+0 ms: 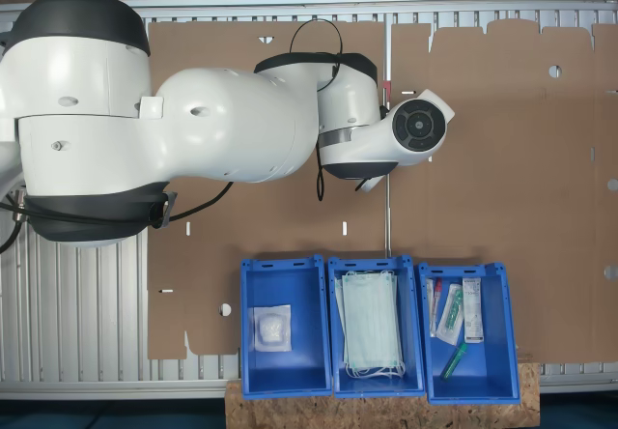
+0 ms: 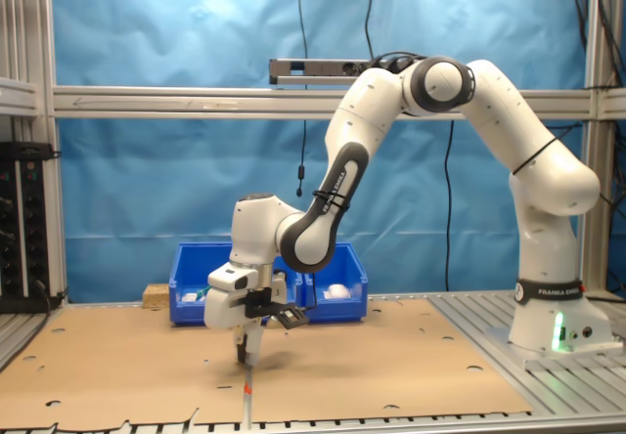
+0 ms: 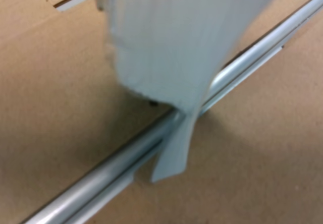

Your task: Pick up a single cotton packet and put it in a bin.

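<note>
In the wrist view a pale, flat, finely striped sheet, the cotton packet [image 3: 176, 42], hangs close to the camera and is blurred. A narrow strip trails from its lower edge. It hides my fingertips. In the second exterior view my gripper [image 2: 243, 348] points straight down, just above the cardboard [image 2: 372, 366], with its fingers close together. Three blue bins [image 1: 281, 381] stand in a row at the lower edge of the first exterior view, apart from my gripper. In the second exterior view the bins [image 2: 191, 282] are behind my arm.
A metal rail [image 3: 126, 158] crosses the cardboard under the packet. One bin holds a clear-fronted packet with a white wad [image 1: 270, 328], the middle bin pale green face masks [image 1: 371, 323], and the third assorted small packets [image 1: 462, 313]. Brown cardboard [image 1: 521, 158] covers the table.
</note>
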